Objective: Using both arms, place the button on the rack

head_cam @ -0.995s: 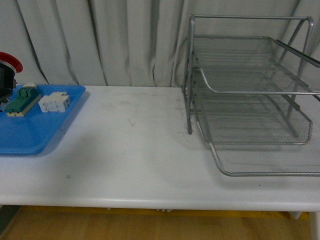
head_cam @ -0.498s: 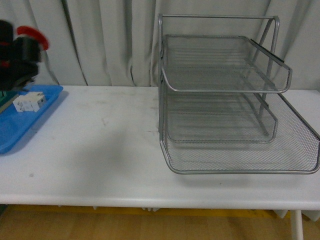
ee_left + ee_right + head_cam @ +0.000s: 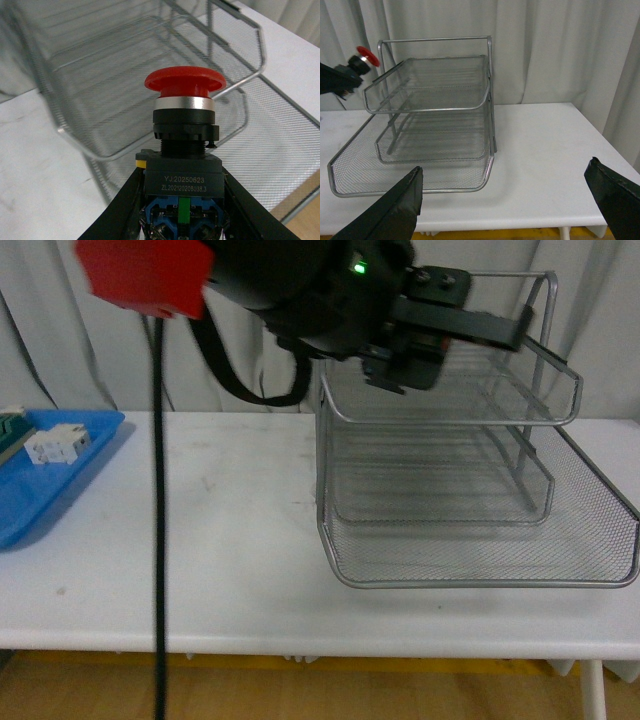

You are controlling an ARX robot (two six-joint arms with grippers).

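1. The left gripper (image 3: 182, 212) is clamped on the blocky body of the button (image 3: 184, 85), with the red cap pointing toward the rack (image 3: 450, 422). The button hangs in the air near the top tier's rim, at about 1 o'clock from the robot. It touches no wire that I can see.
2. The right gripper (image 3: 503, 169) stands wide with nothing in it, well apart from the rack.
3. The step in hand, as I judge it, is carrying the button over a tier and setting it down. To do it well, clear the raised rim first, then lower until the body rests on the mesh before letting go. The broad cap looks top-heavy, so a high drop could tip or roll it.
4. As the task calls for both arms, the right one might steady the frame or take the button over.
5. The rack, at 2 o'clock on the table (image 3: 230, 540), has three tiers, and nothing shows in any of them.
6. The blue tray (image 3: 40, 505), at 9 o'clock, holds a white part (image 3: 55, 443) and a green block (image 3: 8, 430).
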